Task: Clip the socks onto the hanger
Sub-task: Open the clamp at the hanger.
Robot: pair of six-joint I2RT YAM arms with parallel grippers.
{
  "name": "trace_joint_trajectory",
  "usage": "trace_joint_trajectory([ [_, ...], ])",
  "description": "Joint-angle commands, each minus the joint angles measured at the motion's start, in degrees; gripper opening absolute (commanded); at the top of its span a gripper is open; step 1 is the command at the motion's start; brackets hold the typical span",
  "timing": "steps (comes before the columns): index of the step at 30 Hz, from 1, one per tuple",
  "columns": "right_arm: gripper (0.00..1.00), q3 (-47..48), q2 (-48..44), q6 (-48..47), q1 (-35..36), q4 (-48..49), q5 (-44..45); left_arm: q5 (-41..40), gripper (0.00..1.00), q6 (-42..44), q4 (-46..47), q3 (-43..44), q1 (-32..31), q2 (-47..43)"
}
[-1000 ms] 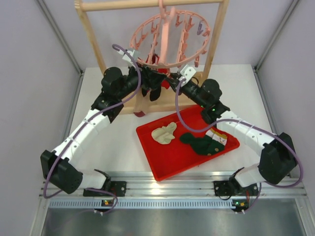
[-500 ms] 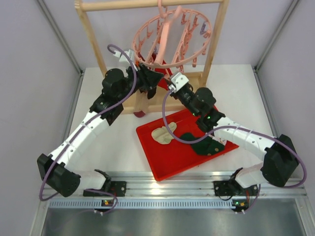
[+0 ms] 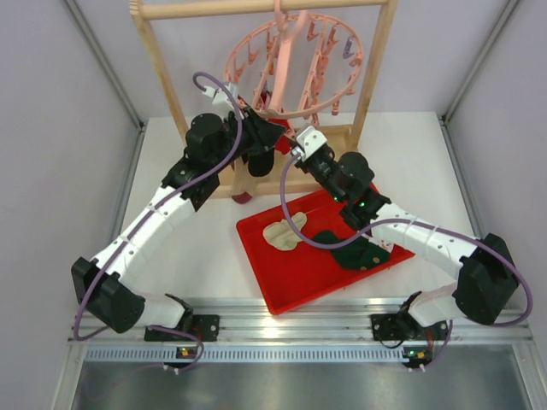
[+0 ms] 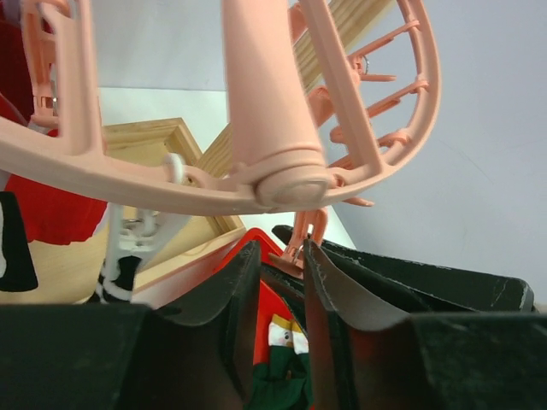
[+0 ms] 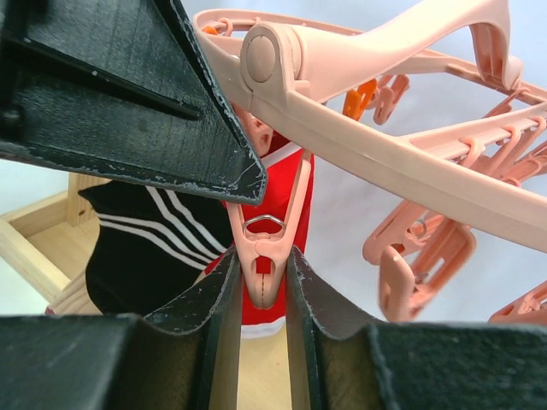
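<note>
The pink hanger (image 3: 291,64) hangs tilted from the wooden rack. My right gripper (image 3: 295,135) (image 5: 261,265) is closed round one pink peg (image 5: 265,248), with both fingers touching its sides. My left gripper (image 3: 272,130) (image 4: 278,252) is narrowly open and empty, with its tips at that same peg (image 4: 303,235). A black striped sock (image 5: 145,248) and a red sock (image 5: 275,184) hang from the hanger behind the peg. A cream sock (image 3: 284,232) and a dark green sock (image 3: 346,249) with a striped cuff (image 3: 380,242) lie in the red tray (image 3: 282,286).
The wooden rack (image 3: 162,77) stands at the back, with its base frame on the table under the hanger. Other pink pegs (image 5: 419,256) dangle to the right of the held one. Grey walls close both sides.
The right gripper has turned a little under the hanger, still on a peg. The hanger ring has kept much the same tilt. The left gripper has shifted slightly right, toward the peg.
</note>
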Motion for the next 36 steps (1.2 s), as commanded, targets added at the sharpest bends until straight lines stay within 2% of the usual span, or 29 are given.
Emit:
trace_joint_trajectory([
  [1, 0.00, 1.89, -1.81, 0.12, 1.17, 0.95, -2.96, -0.06, 0.30, -0.23, 0.62, 2.27, -0.08, 0.97],
  [3, 0.05, 1.89, -2.07, 0.90, 1.00, 0.25, -5.15, 0.47, 0.22, 0.99, 0.70, 2.36, 0.00, 1.06],
  [4, 0.16, 1.98, -2.24, 1.34, 0.91, -0.28, -5.60, 0.47, 0.15, 1.61, 0.71, 2.44, 0.00, 1.15],
  [6, 0.24, 2.33, -2.86, 3.79, 0.21, -2.03, -8.67, 1.26, 0.08, 3.19, 0.71, 2.62, 0.09, 0.89],
  [7, 0.29, 3.46, -2.95, 5.29, -1.45, -5.35, -12.77, 1.53, 0.02, 4.77, 0.71, 2.62, 0.18, 0.71],
  [10, 0.37, 6.79, -2.42, 12.93, -6.10, -11.68, -21.47, 3.28, 0.00, 7.85, 0.71, 2.53, 0.97, 0.36],
  [15, 0.43, 10.59, -0.14, 25.15, -12.79, -13.99, -34.76, 9.77, 0.00, 9.26, 2.71, 2.10, 3.52, 0.71],
  [17, 0.43, 11.82, 0.48, 29.79, -13.77, -12.95, -37.23, 10.84, 0.00, 9.62, 3.78, 1.83, 3.61, 0.97],
  [18, 0.43, 12.08, 1.00, 30.87, -14.38, -12.33, -40.20, 11.11, 0.00, 9.27, 4.13, 1.83, 3.69, 1.06],
  [22, 0.47, 13.22, 1.88, 33.69, -14.30, -11.09, -43.21, 12.60, 0.00, 8.39, 4.74, 2.27, 3.70, 2.11],
  [26, 0.47, 13.67, 2.76, 33.96, -14.30, -11.27, -44.19, 13.30, 0.00, 7.86, 5.19, 2.27, 3.70, 2.12],
  [36, 0.49, 13.40, 3.73, 29.91, -13.77, -12.24, -37.43, 15.68, 0.00, 6.37, 6.77, 1.57, 3.87, 1.68],
])
